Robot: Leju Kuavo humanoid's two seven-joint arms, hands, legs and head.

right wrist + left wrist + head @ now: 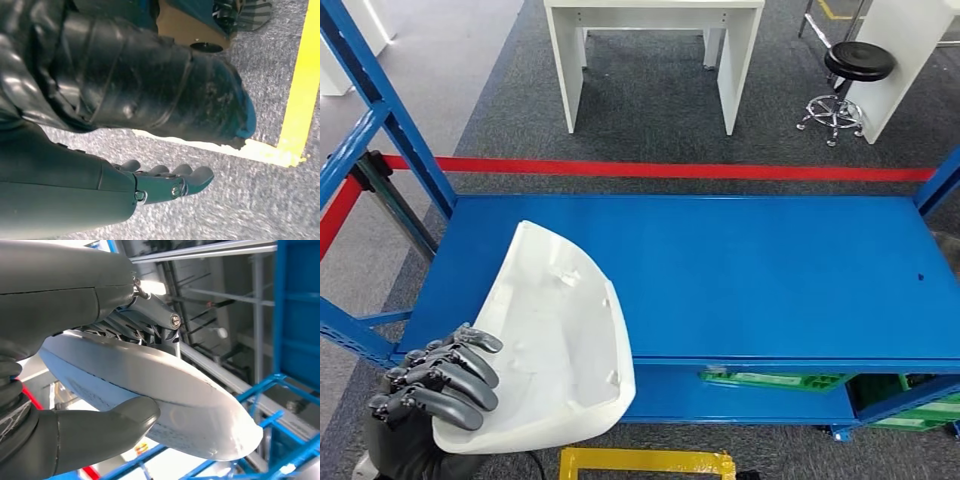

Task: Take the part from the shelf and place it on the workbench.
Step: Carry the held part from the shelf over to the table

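Head view, left hand (433, 385): fingers curled over the near rim of the white part (561, 340), thumb beneath, gripping it.
Left wrist view, grip: thumb (113, 425) under the shell, fingers (154, 310) above; hold sits at one edge only.
Part location: raised, tilted, overhanging the front edge of the blue shelf (743, 280).
Right hand (170, 182): hanging over grey floor (234, 210), fingers loosely extended, holding nothing.
Step in hand: carrying the part off; judged best done slowly and level, since an edge grip could let the shell pivot.
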